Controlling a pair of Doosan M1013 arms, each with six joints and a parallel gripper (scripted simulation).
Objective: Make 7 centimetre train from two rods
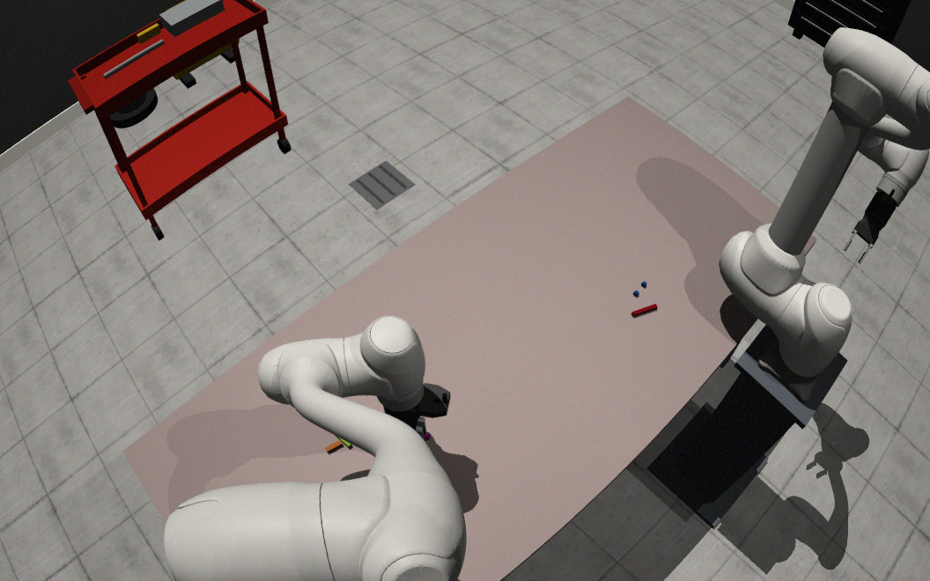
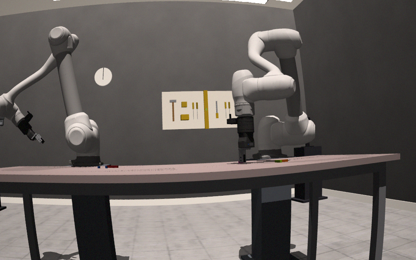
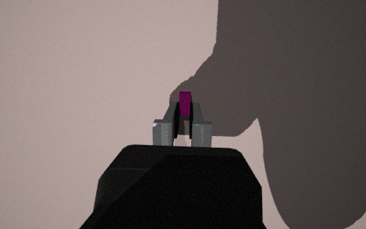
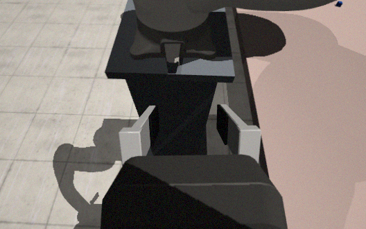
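Magenta rod (image 1: pixel 426 436) (image 3: pixel 185 103) points forward, lengthwise between claw (image 1: pixel 422 430) (image 2: pixel 242 162) (image 3: pixel 184 112) fingers.

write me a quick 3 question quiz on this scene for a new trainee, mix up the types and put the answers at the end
1. True or false: the right pincer is shut on a rod.

2. Multiple choice: how many blue rods lie near the red rod?
a) one
b) two
c) four

3. Fill in the gap: by the colour code, the lime rod and the ____ rod held by the left pincer add up to the wanted train length.

Key: 1. false; 2. b; 3. magenta
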